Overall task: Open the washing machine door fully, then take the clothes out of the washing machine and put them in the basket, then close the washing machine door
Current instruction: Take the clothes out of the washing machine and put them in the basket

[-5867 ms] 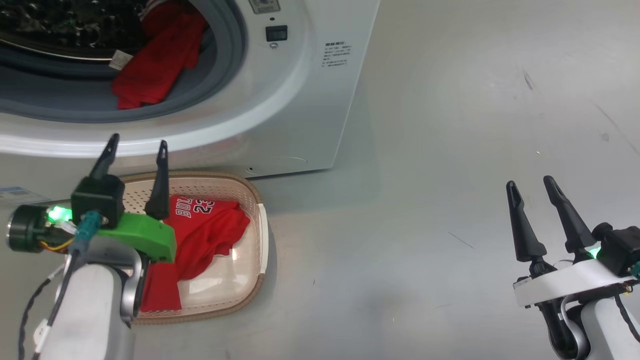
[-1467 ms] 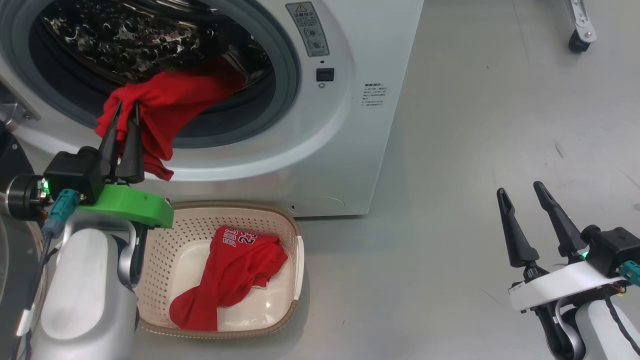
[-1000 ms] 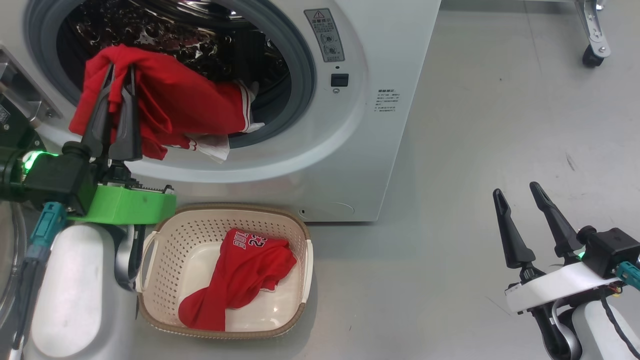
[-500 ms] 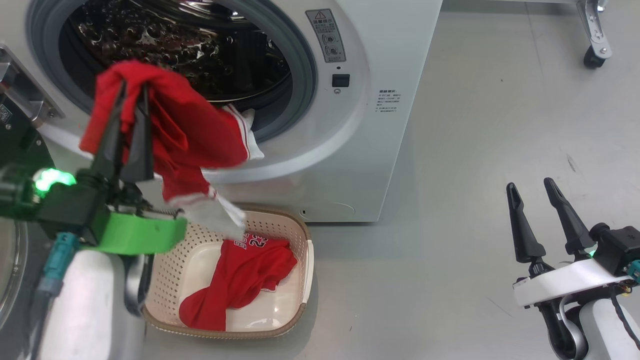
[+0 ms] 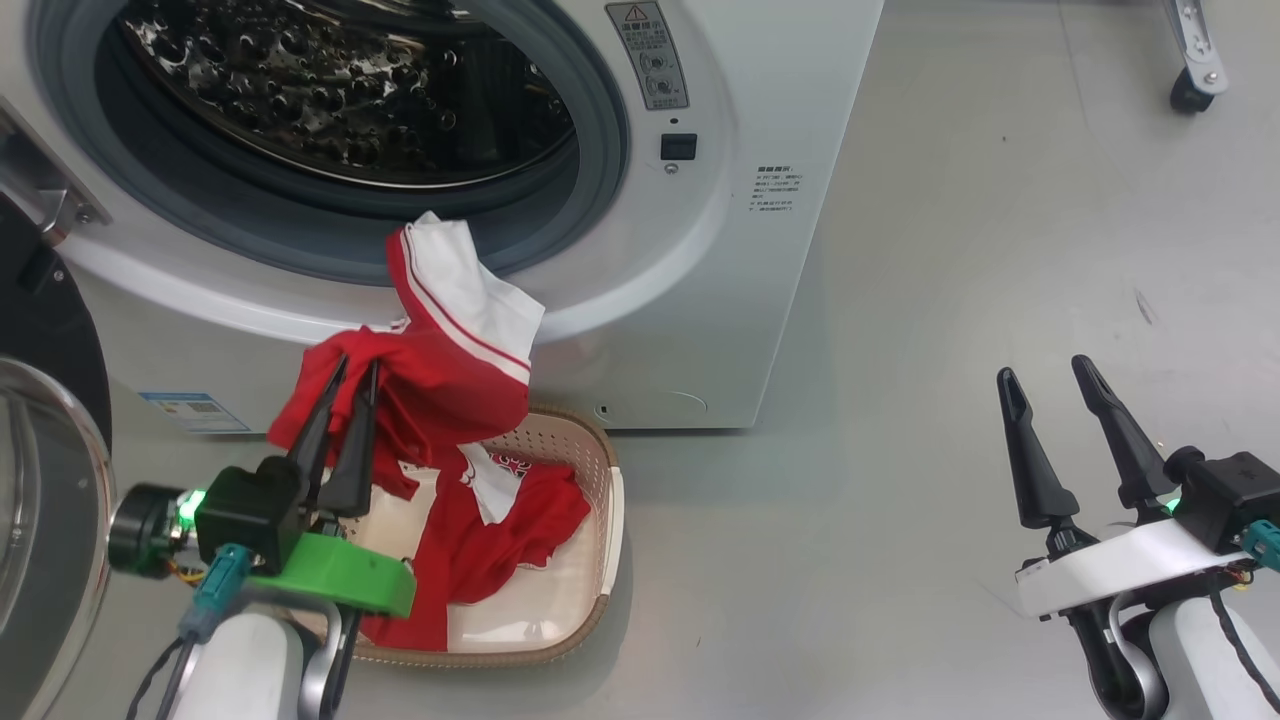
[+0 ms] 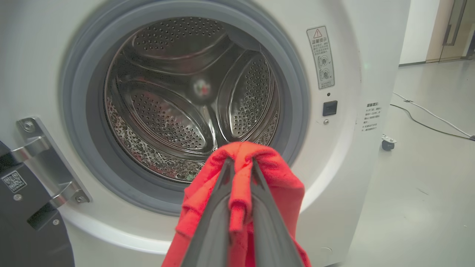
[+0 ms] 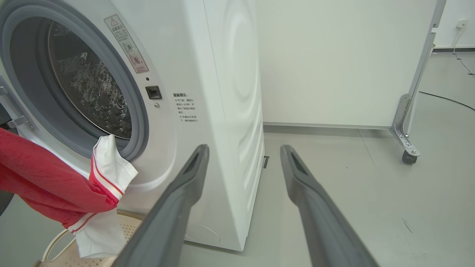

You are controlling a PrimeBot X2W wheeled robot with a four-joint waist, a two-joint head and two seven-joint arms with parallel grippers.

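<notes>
The second red garment [image 5: 440, 370] has come clear of the drum [image 5: 330, 90], which looks empty now. It hangs over the basket [image 5: 612, 500] on the floor at the foot of the washing machine [image 5: 700, 300], above the jersey [image 5: 510, 525] already inside, so I'd say only the drop and the washing machine door [image 5: 50, 340] remain. The left gripper [image 5: 356, 365] has its fingers pinched tight on a fold of the garment, while the right gripper [image 5: 1043, 370] is spread wide and holds nothing.

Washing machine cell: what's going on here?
The left gripper is shut on a bright red garment with white trim, holding it over the cream perforated plastic basket in front of the big white front-loading washing machine. A red jersey already lies in the basket. The large round black door stands open. The right gripper is open and holds nothing.
</notes>
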